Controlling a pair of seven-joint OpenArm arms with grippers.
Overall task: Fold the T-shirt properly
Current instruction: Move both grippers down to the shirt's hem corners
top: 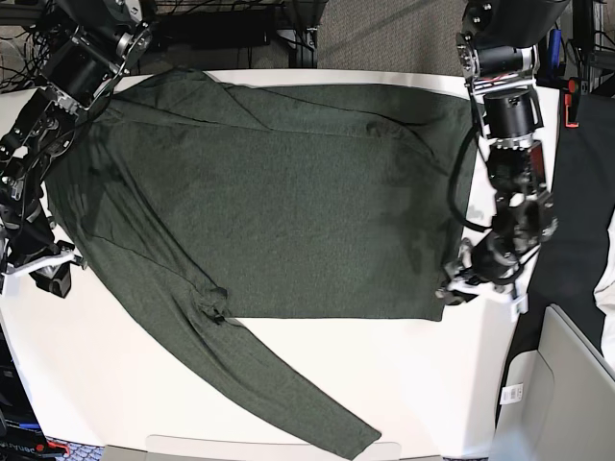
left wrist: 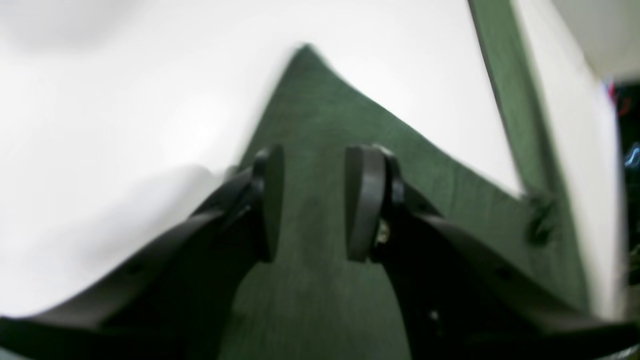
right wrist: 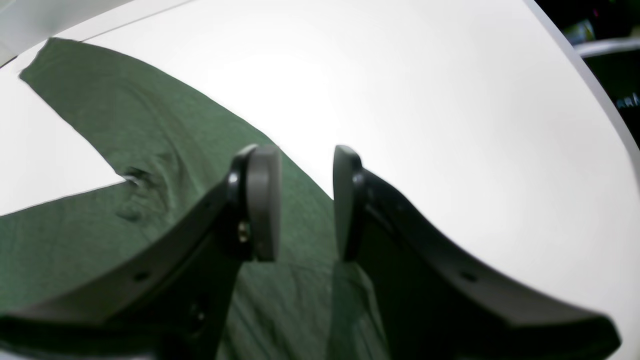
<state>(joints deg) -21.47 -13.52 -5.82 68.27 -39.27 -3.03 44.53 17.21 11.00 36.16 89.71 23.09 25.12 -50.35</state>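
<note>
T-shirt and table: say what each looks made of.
T-shirt: thin, soft knit, likely cotton or a blend; its heathered dark green surface is matte and lies limp with small puckers at the armpit. Table: smooth, white, hard top, maybe laminate or painted board; it glares under the light.

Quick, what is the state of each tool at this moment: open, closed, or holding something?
Left tool: open, nothing held, over the T-shirt.
Right tool: open, nothing held, over the T-shirt's edge.
</note>
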